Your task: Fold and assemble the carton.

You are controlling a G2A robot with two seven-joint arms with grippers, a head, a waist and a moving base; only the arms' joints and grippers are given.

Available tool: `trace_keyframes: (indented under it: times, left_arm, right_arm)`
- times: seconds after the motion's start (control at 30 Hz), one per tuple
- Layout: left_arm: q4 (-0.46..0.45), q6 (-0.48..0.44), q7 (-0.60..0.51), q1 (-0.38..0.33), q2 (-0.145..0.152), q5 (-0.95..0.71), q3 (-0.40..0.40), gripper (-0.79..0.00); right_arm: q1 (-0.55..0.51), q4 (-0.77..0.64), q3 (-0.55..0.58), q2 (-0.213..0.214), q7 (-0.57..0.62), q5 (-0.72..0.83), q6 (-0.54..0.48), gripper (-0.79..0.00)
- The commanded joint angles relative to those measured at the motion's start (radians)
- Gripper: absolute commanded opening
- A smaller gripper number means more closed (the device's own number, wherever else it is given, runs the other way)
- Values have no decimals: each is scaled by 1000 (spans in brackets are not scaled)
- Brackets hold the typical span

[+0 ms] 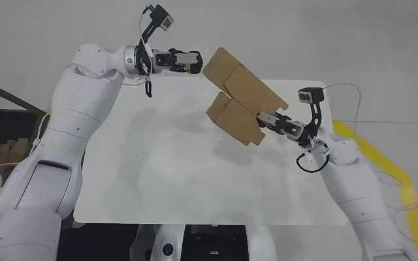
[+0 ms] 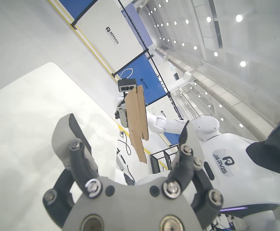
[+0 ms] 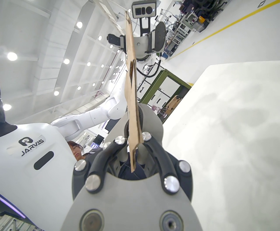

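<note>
R end effector (image 1: pixel 260 117) pinches flat carton (image 1: pixel 238 88) by one edge, holding it tilted, up off the counter (image 1: pixel 163 176). L end effector (image 1: pixel 198 61) spread wide, empty, near carton's far corner.

A white table (image 1: pixel 163 183) stands on pale grey floor (image 1: pixel 294 32), a yellow line (image 1: pixel 385 163) to its right, a green-framed cabinet (image 3: pixel 161 85) to its left, blue and white wall panels (image 2: pixel 151 74) and round ceiling lights (image 2: pixel 239 18) beyond.
</note>
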Motion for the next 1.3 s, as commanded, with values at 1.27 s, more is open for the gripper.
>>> trace_keyframes:
  times: [1.27]
  left_arm:
    - [-41, -32, 187, 129, -3, 176, 27, 0]
  right_arm:
    - [-43, -258, 10, -8, -464, -286, 554, -785]
